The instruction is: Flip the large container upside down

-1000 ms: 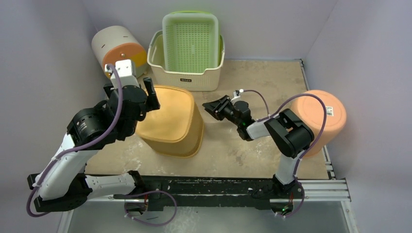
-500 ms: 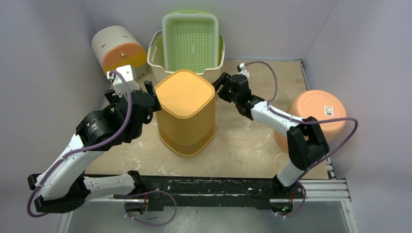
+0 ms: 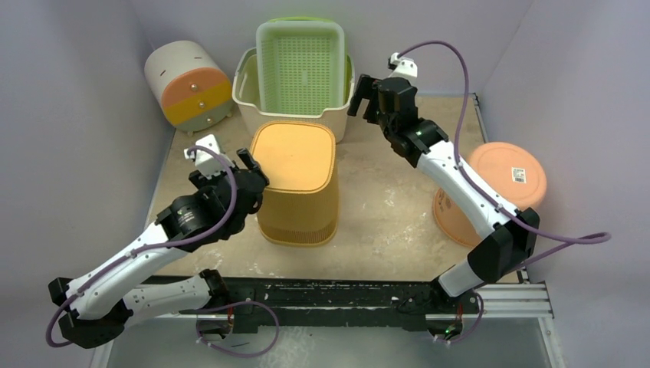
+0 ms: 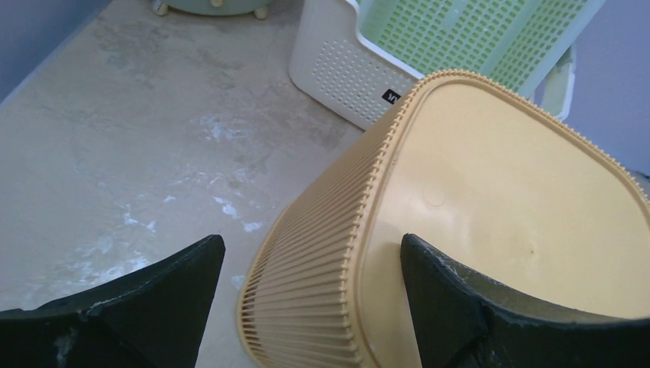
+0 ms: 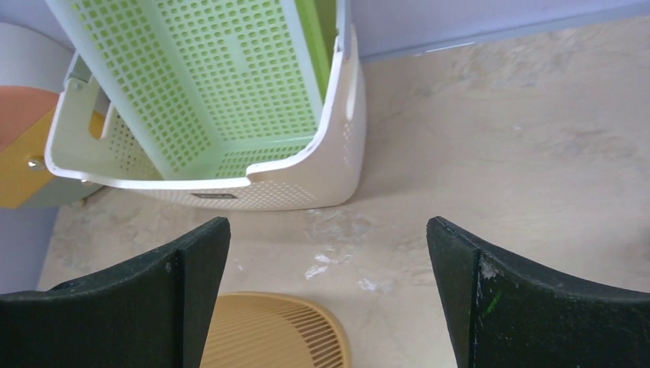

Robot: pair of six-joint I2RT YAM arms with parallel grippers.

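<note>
Judging by how things lie, the turn looks done. My left end effector (image 4: 310,253) is spread open astride an upper edge of the large container (image 3: 295,157) and grips nothing; whether a finger brushes the wall I cannot tell. The container stands mid-worktop (image 3: 383,222), closed base up and mouth down on the surface, just in front of the white basket (image 3: 295,123). My right end effector (image 5: 328,226) hangs high near that basket, fingers wide apart and empty. All that seems left is to draw both arms clear.

At the far left sits a round drawer unit (image 3: 188,80), a smooth cream shell with orange and yellow fronts. The container is tan plastic, a rounded square with a smooth flat base and finely ribbed walls that widen toward the mouth. The basket is perforated, with a green slotted tray (image 3: 299,61) propped in it. On the right, a smooth round orange bucket (image 3: 502,184) shows a sticker on its base.
</note>
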